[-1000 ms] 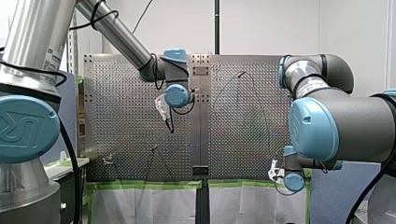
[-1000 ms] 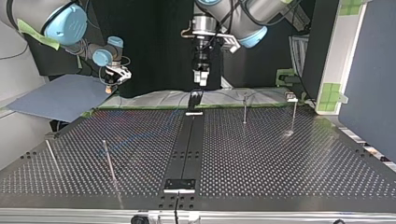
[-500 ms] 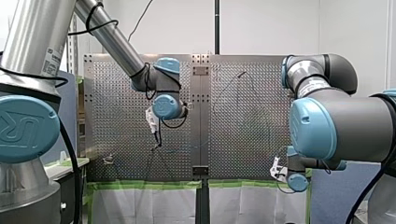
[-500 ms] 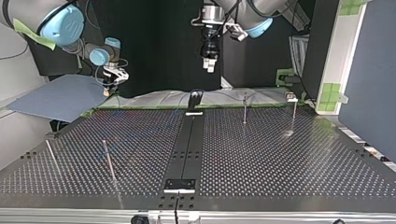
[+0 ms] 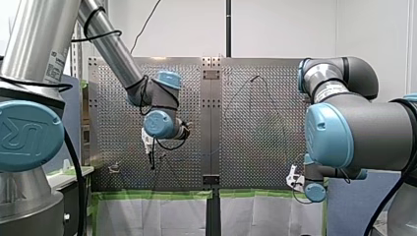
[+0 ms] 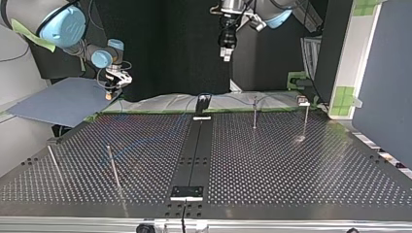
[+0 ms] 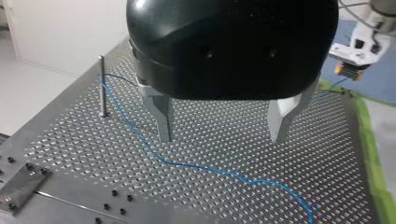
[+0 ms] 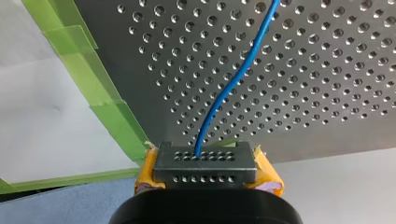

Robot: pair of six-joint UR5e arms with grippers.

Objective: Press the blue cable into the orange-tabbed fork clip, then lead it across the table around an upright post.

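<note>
Hanging spread wide, my left hand (image 7: pixel 222 139) hovers over the blue cable (image 7: pixel 196 166), which snakes slack across the bench (image 7: pixel 70 140) past an upright post (image 7: pixel 101 86). My right hand (image 8: pixel 205 168) clamps it near the bench's edge. It looks thin and limp; I'd take it on the stretch beneath the left hand.
</note>
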